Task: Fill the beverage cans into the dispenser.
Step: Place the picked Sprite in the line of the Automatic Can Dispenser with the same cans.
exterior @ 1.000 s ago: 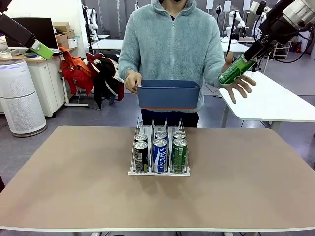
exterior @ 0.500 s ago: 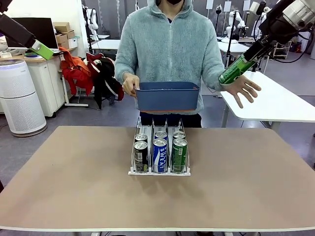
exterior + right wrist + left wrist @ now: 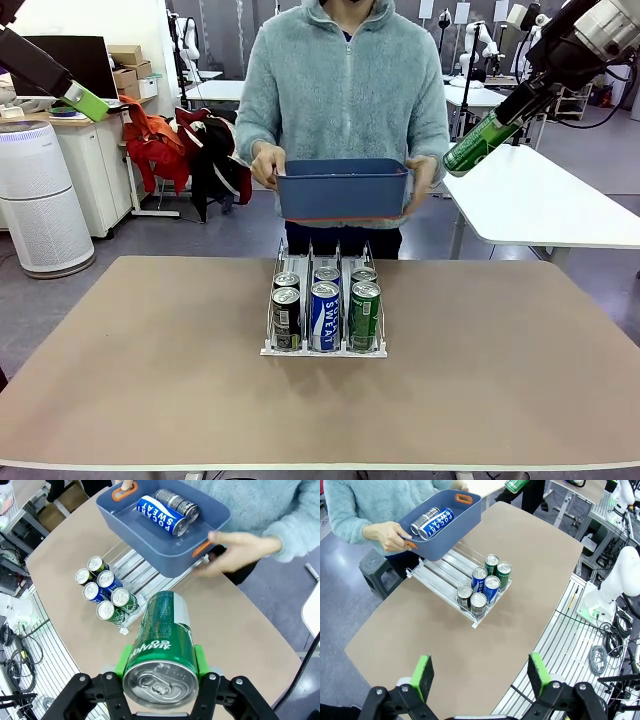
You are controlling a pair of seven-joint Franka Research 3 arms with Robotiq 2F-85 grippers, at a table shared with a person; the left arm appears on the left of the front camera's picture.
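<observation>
The clear dispenser [image 3: 272, 349] stands mid-table with several beverage cans in its front end: black [image 3: 286, 318], blue [image 3: 324, 315] and green [image 3: 364, 315] in front, more behind. High at the right, my right gripper [image 3: 497, 125] is shut on a green can [image 3: 478, 145], seen end-on in the right wrist view [image 3: 162, 645] above the table. My left gripper [image 3: 85, 100] hangs open and empty at the upper left, its pads [image 3: 424, 676] far above the dispenser [image 3: 440, 572]. The person holds a blue bin [image 3: 343, 190] with a blue can [image 3: 162, 516] and a black can [image 3: 177, 502] inside.
The person stands at the far edge with both hands on the bin's [image 3: 465, 517] handles, just behind and above the dispenser's back end. A white table [image 3: 560, 210] stands at the far right and a white air purifier [image 3: 40, 200] at the left.
The person's hand has left the green can and gone back to the bin's handle, and the bin has risen a little. Neither arm has moved.
</observation>
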